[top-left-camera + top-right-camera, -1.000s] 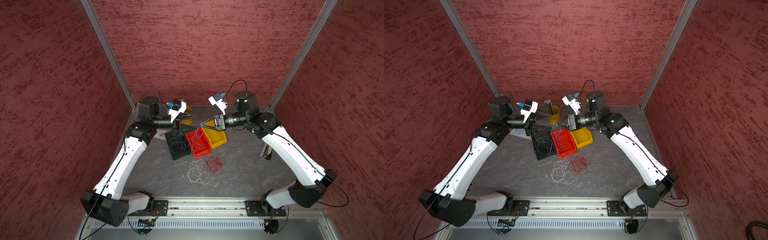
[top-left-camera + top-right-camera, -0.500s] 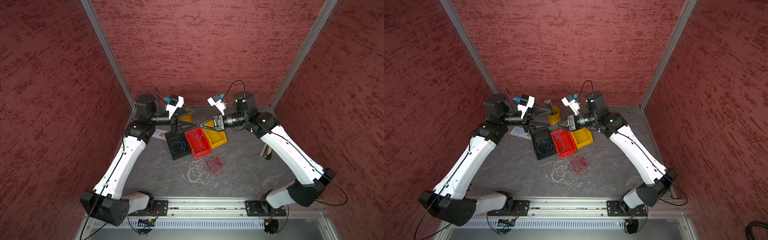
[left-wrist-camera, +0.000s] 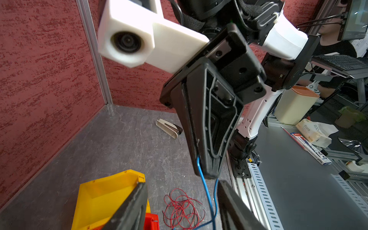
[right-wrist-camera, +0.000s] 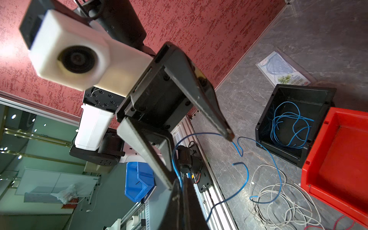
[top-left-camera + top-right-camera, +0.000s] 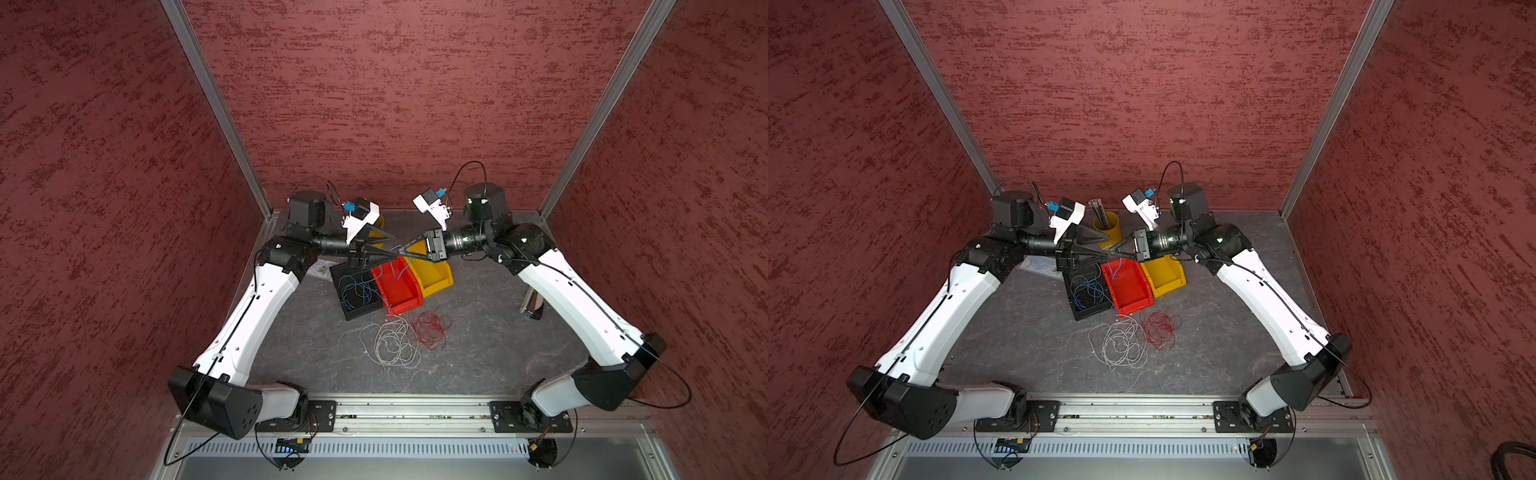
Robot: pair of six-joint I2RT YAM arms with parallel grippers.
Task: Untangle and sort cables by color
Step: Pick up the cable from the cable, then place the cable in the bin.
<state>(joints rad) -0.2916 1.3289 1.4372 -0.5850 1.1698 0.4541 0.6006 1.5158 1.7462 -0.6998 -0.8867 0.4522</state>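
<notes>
1. Blue cable (image 3: 205, 187) is pinched in the closed right gripper (image 5: 402, 249) above the red bin (image 5: 399, 286).
2. Left gripper (image 5: 395, 245), over the red bin's far edge, stands open around that strand.
3. Whitish-grey cables (image 5: 390, 345) and red cables (image 5: 430, 330) lie on the worktop (image 5: 478, 332) just in front of the red bin.

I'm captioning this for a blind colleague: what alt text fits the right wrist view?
The shut right tool pinches a thin blue wire that loops through the open left tool. On the grey table, a black plastic bin holds more blue wires beside a red plastic bin and loose whitish-grey wires.
</notes>
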